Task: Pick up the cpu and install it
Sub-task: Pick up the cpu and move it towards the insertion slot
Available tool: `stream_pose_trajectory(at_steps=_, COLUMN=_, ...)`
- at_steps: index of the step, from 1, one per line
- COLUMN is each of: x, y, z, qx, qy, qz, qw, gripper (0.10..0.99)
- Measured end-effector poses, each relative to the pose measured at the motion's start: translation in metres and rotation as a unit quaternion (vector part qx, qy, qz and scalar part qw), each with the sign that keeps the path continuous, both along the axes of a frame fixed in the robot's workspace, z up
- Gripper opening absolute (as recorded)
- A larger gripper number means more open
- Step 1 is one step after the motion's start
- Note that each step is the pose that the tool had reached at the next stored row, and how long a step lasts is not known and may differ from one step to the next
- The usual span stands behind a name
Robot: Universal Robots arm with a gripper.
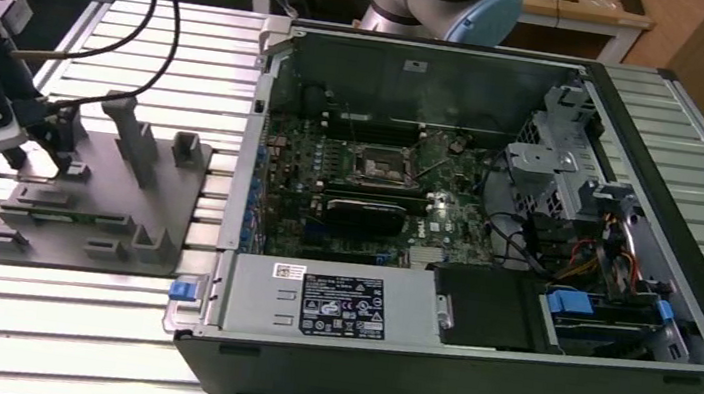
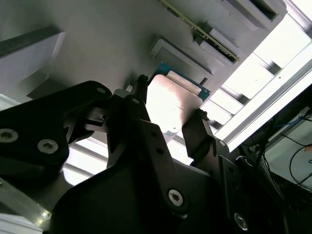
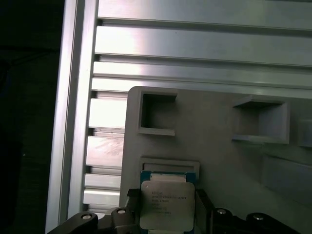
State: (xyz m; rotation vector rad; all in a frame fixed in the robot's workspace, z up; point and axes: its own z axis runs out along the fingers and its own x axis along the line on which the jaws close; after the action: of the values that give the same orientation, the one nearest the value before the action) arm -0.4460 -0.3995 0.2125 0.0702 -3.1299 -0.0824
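The cpu (image 3: pixel 167 204), a flat square chip with a silvery top and a green edge, lies in a shallow seat on the grey plastic fixture (image 3: pixel 219 146). In both wrist views my gripper (image 3: pixel 167 210) straddles it, with one black finger (image 2: pixel 141 97) against one side and the other against the opposite side of the cpu (image 2: pixel 170 105). In the exterior view my gripper (image 1: pixel 42 155) is down at the far left corner of the fixture (image 1: pixel 94 226). The motherboard's square black socket (image 1: pixel 380 168) sits inside the open computer case (image 1: pixel 439 369).
Grey blocks and upright posts (image 1: pixel 138 136) rise from the fixture close to the gripper. The case walls stand high around the motherboard, with cables and drive cages (image 1: pixel 580 205) at the exterior view's right. Everything rests on a slatted aluminium table (image 1: pixel 144 30).
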Motion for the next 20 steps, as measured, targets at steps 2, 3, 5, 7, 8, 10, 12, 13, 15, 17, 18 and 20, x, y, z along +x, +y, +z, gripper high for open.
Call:
stream_pose_trajectory(at_steps=2, x=0.0000, y=0.0000, z=0.0007, qx=-0.0001, qy=0.0001, qz=0.000, qw=1.0000, gripper=0.541)
stream_pose_trajectory(at_steps=3, x=0.0000, y=0.0000, z=0.0009, qx=0.0000, qy=0.0001, qz=0.000, qw=1.0000, gripper=0.541)
stream_pose_trajectory(at_steps=5, x=0.0000, y=0.0000, z=0.0018, qx=-0.0001, qy=0.0002, qz=0.000, qw=1.0000, gripper=0.541)
stream_pose_trajectory(at_steps=7, x=0.0000, y=0.0000, z=0.0025, qx=-0.0001, qy=0.0001, qz=0.000, qw=1.0000, gripper=0.541)
stream_pose_trajectory(at_steps=8, x=0.0000, y=0.0000, z=0.0027, qx=0.0000, qy=0.0000, qz=0.000, qw=1.0000, gripper=0.541)
stream_pose_trajectory(at_steps=10, x=0.0000, y=0.0000, z=0.0034, qx=-0.0001, qy=0.0001, qz=0.000, qw=1.0000, gripper=0.541)
stream_pose_trajectory(at_steps=12, x=-0.0001, y=0.0000, z=0.0046, qx=-0.0001, qy=0.0003, qz=0.000, qw=1.0000, gripper=0.541)
stream_pose_trajectory(at_steps=13, x=-0.0001, y=0.0000, z=0.0054, qx=-0.0001, qy=0.0002, qz=0.000, qw=1.0000, gripper=0.541)
stream_pose_trajectory(at_steps=15, x=0.0000, y=0.0000, z=0.0068, qx=-0.0001, qy=0.0002, qz=0.000, qw=1.0000, gripper=0.541)
stream_pose_trajectory(at_steps=17, x=0.0000, y=0.0000, z=0.0076, qx=-0.0001, qy=0.0001, qz=0.000, qw=1.0000, gripper=0.541)
stream_pose_trajectory(at_steps=18, x=0.0000, y=0.0000, z=0.0081, qx=-0.0001, qy=0.0001, qz=0.000, qw=1.0000, gripper=0.541)
stream_pose_trajectory(at_steps=20, x=0.0000, y=0.0000, z=0.0088, qx=0.0000, qy=0.0000, qz=0.000, qw=1.0000, gripper=0.541)
